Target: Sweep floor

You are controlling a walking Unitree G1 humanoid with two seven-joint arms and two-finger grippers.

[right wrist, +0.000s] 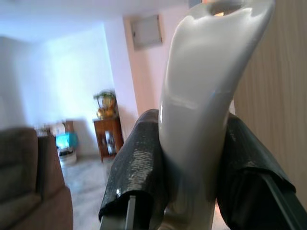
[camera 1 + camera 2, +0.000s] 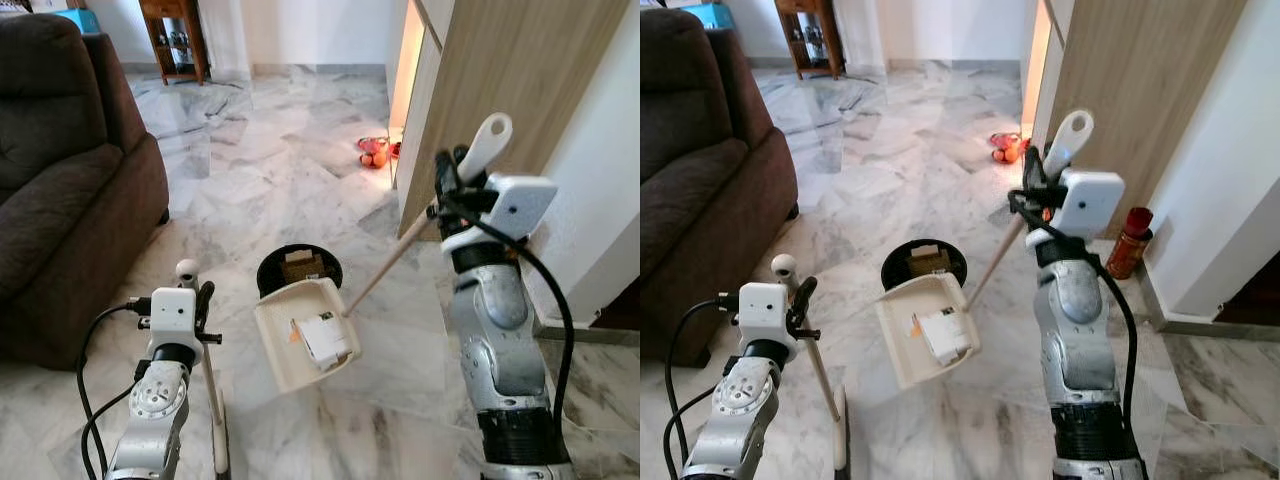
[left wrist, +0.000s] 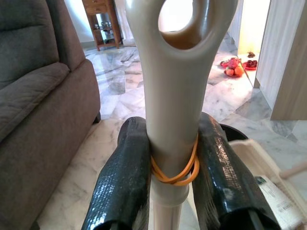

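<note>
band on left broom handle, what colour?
Orange rubber band on the broom handle; clearest in the left wrist view.

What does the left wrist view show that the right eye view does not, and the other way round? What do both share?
Left wrist view, not the right eye view: an orange rubber band around the broom handle, where the left hand clamps it.
Right eye view, not the left wrist view: the right hand shut on the dustpan handle, and a red can by the wall.
Both: the sofa, the black bin, the dustpan with paper in it, and the wooden shelf.
</note>
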